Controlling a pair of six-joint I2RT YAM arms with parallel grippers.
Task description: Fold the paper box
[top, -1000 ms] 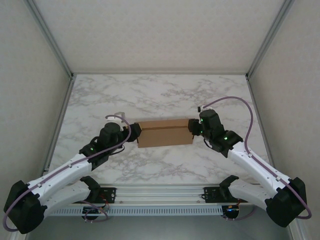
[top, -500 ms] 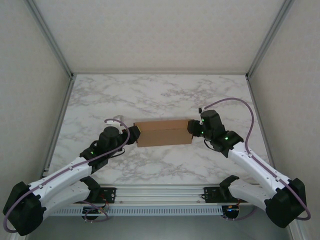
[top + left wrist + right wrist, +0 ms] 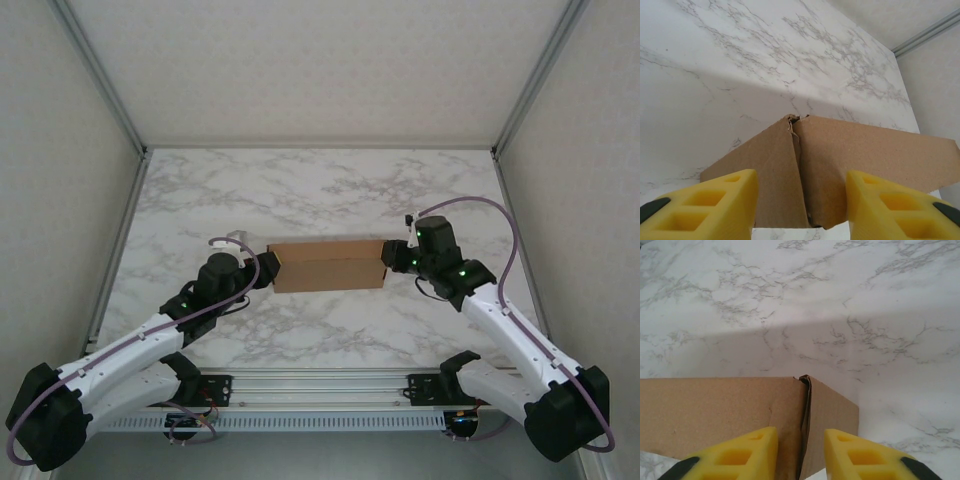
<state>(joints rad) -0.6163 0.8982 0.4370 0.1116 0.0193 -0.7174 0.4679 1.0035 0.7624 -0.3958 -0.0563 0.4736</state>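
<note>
The paper box [image 3: 330, 265] stands open at the top in the middle of the marble table, a plain brown cardboard shell with a fold line along its length. My left gripper [image 3: 266, 268] is at its left end, jaws open wide, and the box's corner seam [image 3: 796, 165] sits between the yellow fingers [image 3: 715, 205] without touching them. My right gripper [image 3: 393, 258] is at the right end, jaws open with a narrower gap. The box's right corner seam [image 3: 805, 425] runs down between those fingers [image 3: 747, 452]. The box [image 3: 715, 407] rests on the table.
The marble table [image 3: 330, 190] stretches behind and in front of the box. Aluminium frame posts [image 3: 105, 85] and pale walls close in both sides and the back. A metal rail [image 3: 320, 385] with the arm bases runs along the near edge.
My right gripper has turned a little at the box's end. My left arm shifted slightly back and down early on. The box has stayed put.
</note>
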